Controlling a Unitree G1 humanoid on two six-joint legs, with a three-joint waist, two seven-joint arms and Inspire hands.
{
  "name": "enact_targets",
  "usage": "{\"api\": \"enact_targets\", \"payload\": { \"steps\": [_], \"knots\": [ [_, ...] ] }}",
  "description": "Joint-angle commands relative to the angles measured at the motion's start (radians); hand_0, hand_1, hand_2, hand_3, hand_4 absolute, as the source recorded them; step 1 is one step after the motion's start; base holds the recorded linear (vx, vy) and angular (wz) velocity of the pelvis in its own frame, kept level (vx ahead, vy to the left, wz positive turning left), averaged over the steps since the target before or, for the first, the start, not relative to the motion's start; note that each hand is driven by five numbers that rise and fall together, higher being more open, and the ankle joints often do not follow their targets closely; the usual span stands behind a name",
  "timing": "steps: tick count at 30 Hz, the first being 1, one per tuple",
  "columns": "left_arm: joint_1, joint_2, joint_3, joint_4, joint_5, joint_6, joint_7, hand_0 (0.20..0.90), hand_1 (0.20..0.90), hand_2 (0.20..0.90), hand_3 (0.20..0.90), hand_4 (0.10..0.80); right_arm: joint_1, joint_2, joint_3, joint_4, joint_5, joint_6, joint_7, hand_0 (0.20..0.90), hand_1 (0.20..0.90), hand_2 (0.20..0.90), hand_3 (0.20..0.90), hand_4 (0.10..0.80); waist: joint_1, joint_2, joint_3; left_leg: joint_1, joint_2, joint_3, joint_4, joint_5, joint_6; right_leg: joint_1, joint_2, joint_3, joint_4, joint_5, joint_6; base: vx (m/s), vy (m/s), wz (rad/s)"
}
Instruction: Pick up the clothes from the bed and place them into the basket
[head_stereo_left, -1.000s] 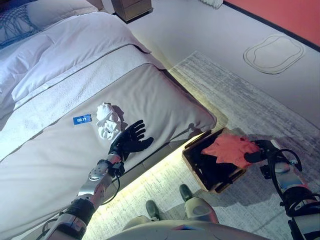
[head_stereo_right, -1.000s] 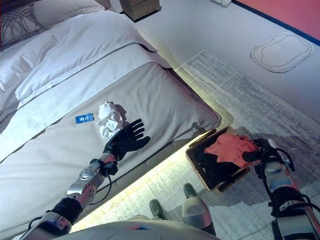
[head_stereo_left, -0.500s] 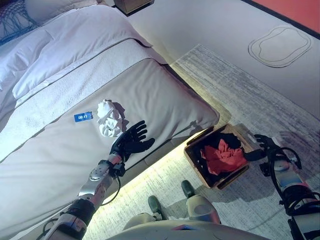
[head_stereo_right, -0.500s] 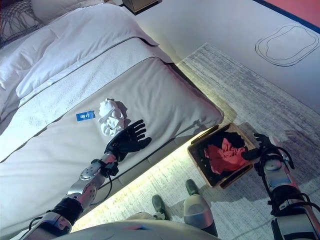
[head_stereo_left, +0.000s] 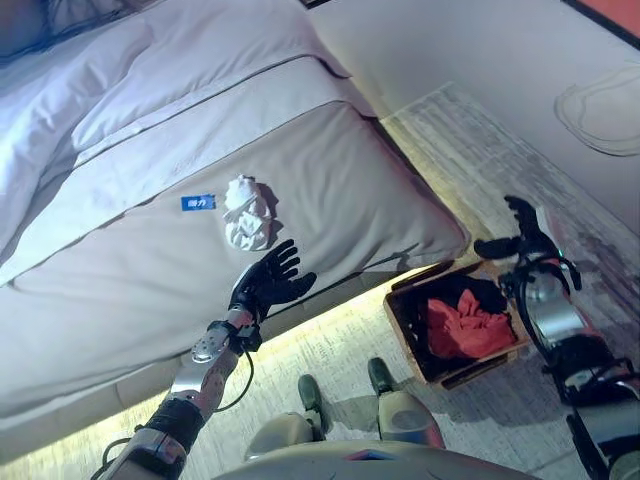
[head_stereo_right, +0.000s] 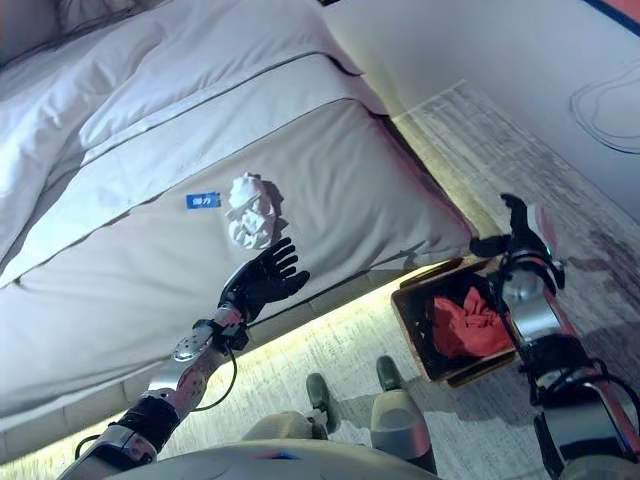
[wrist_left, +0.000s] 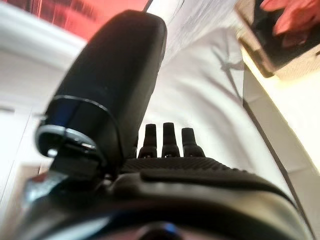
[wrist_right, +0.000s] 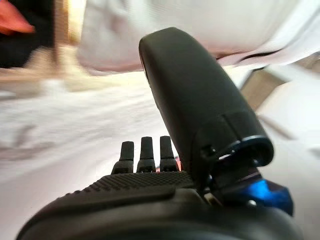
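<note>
Small blue label (head_stereo_left: 198, 202) on the bed (head_stereo_left: 120, 270) (white print, too small to read), no other text legible

White crumpled cloth (head_stereo_left: 247, 212) lay on bed (head_stereo_left: 120, 270) nr its edge; red cloth (head_stereo_left: 468, 326) sat bunched in basket (head_stereo_left: 402, 328) on floor.

Silver-grey arms end in dark left hand (head_stereo_left: 268, 284) and right hand (head_stereo_left: 524, 232).

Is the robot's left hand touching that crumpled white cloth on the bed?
Apart. In the left eye view, bare bedcover shows between the left hand's spread fingertips and the white cloth.
</note>
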Motion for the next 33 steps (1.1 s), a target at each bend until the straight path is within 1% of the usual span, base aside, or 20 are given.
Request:
{"api": "enact_targets", "payload": {
  "steps": [1,6,8,9,10,11,14,16,19,22,26,27,31,33],
  "knots": [
    [-0.074,0.025,-0.008,-0.014,-0.029,-0.114,0.017,0.9,0.9,0.9,0.9,0.8,-0.238,-0.03,0.045,-0.019,-0.065,-0.071,-0.068,0.9,0.9,0.9,0.9,0.8,0.084,-0.047,-0.026,-0.021,-0.054,-0.12,0.099,-0.156,0.011,-0.064,-0.021,-0.063,0.15,-0.072,-0.024,0.031,-0.019,0.45],
    [-0.048,0.042,0.01,-0.024,-0.059,-0.113,-0.028,0.9,0.9,0.9,0.9,0.8,-0.347,-0.07,0.124,-0.009,-0.034,-0.068,-0.009,0.9,0.9,0.9,0.9,0.8,0.142,-0.039,-0.004,-0.071,-0.068,-0.169,0.125,-0.137,0.001,-0.076,-0.032,-0.136,0.175,-0.099,-0.048,0.023,-0.015,0.46],
    [-0.045,0.05,0.015,-0.029,-0.074,-0.123,-0.055,0.9,0.9,0.9,0.9,0.8,-0.406,-0.082,0.15,0.008,-0.027,-0.071,-0.004,0.9,0.9,0.9,0.9,0.8,0.162,-0.032,0.02,-0.101,-0.071,-0.183,0.139,-0.128,-0.004,-0.094,-0.035,-0.163,0.198,-0.112,-0.057,-0.058,0.017,0.55],
    [-0.044,0.053,0.014,-0.027,-0.084,-0.134,-0.066,0.9,0.9,0.9,0.9,0.8,-0.435,-0.087,0.165,0.011,-0.043,-0.058,-0.01,0.9,0.9,0.9,0.9,0.8,0.174,-0.027,0.035,-0.119,-0.073,-0.192,0.147,-0.121,-0.007,-0.108,-0.036,-0.178,0.213,-0.12,-0.063,-0.056,0.023,0.53],
    [-0.044,0.053,0.015,-0.026,-0.084,-0.135,-0.066,0.9,0.9,0.9,0.9,0.8,-0.437,-0.087,0.166,0.012,-0.043,-0.058,-0.01,0.9,0.9,0.9,0.9,0.8,0.172,-0.027,0.035,-0.121,-0.074,-0.193,0.148,-0.122,-0.007,-0.11,-0.036,-0.179,0.215,-0.121,-0.063,-0.085,0.03,0.47],
    [-0.039,0.06,0.013,-0.038,-0.101,-0.152,-0.094,0.9,0.9,0.9,0.9,0.8,-0.474,-0.093,0.183,0.019,-0.058,-0.036,-0.03,0.9,0.9,0.9,0.9,0.8,0.194,-0.021,0.064,-0.147,-0.08,-0.209,0.163,-0.113,-0.009,-0.13,-0.038,-0.197,0.236,-0.128,-0.071,-0.079,0.031,0.4],
    [-0.034,0.066,0.012,-0.048,-0.138,-0.177,-0.133,0.9,0.9,0.9,0.9,0.8,-0.533,-0.106,0.209,0.034,-0.055,-0.01,-0.054,0.9,0.9,0.9,0.9,0.8,0.218,-0.011,0.112,-0.207,-0.096,-0.242,0.213,-0.112,-0.008,-0.184,-0.041,-0.224,0.308,-0.159,-0.087,-0.098,0.031,0.39],
    [-0.035,0.074,0.008,-0.044,-0.153,-0.197,-0.149,0.9,0.9,0.9,0.9,0.8,-0.573,-0.095,0.236,0.045,-0.045,0.023,-0.099,0.9,0.9,0.9,0.9,0.8,0.247,-0.012,0.171,-0.285,-0.11,-0.268,0.294,-0.115,-0.003,-0.257,-0.056,-0.251,0.405,-0.177,-0.094,-0.147,-0.039,0.5],
    [-0.035,0.074,-0.006,-0.064,-0.148,-0.212,-0.163,0.9,0.9,0.9,0.9,0.8,-0.62,-0.082,0.249,0.074,-0.035,0.038,-0.125,0.9,0.9,0.9,0.9,0.8,0.277,-0.009,0.221,-0.361,-0.13,-0.285,0.382,-0.132,0.008,-0.321,-0.074,-0.283,0.496,-0.203,-0.102,-0.059,-0.007,0.51],
    [-0.011,0.082,-0.03,-0.086,-0.147,-0.241,-0.176,0.9,0.9,0.9,0.9,0.8,-0.659,-0.076,0.27,0.095,-0.051,0.054,-0.13,0.9,0.9,0.9,0.9,0.8,0.307,-0.005,0.221,-0.47,-0.147,-0.286,0.457,-0.152,0.019,-0.423,-0.088,-0.297,0.583,-0.226,-0.106,0.008,0.025,0.35],
    [0.006,0.095,-0.028,-0.122,-0.161,-0.24,-0.154,0.9,0.9,0.9,0.9,0.8,-0.701,-0.069,0.297,0.092,-0.035,0.092,-0.158,0.9,0.9,0.9,0.9,0.8,0.334,0.001,0.221,-0.594,-0.154,-0.269,0.543,-0.173,0.029,-0.54,-0.112,-0.317,0.682,-0.248,-0.109,0.038,0.002,0.32],
    [0.026,0.098,-0.03,-0.14,-0.161,-0.24,-0.15,0.9,0.9,0.9,0.9,0.8,-0.696,-0.067,0.298,0.088,-0.027,0.098,-0.167,0.9,0.9,0.9,0.9,0.8,0.342,0.0,0.221,-0.604,-0.158,-0.263,0.577,-0.21,0.032,-0.548,-0.114,-0.311,0.716,-0.281,-0.105,0.126,-0.027,0.3],
    [0.064,0.111,-0.025,-0.196,-0.182,-0.249,-0.143,0.9,0.9,0.9,0.9,0.8,-0.725,-0.078,0.3,0.093,-0.001,0.098,-0.172,0.9,0.9,0.9,0.9,0.8,0.36,0.013,0.221,-0.7,-0.166,-0.259,0.661,-0.236,0.038,-0.633,-0.118,-0.313,0.793,-0.303,-0.114,0.067,0.006,0.15],
    [0.078,0.12,-0.019,-0.231,-0.203,-0.25,-0.127,0.9,0.9,0.9,0.9,0.8,-0.751,-0.076,0.296,0.106,0.024,0.103,-0.177,0.9,0.9,0.9,0.9,0.8,0.371,0.021,0.221,-0.762,-0.165,-0.256,0.709,-0.249,0.045,-0.696,-0.12,-0.313,0.849,-0.317,-0.117,0.029,-0.009,0.08]
  ]
}}
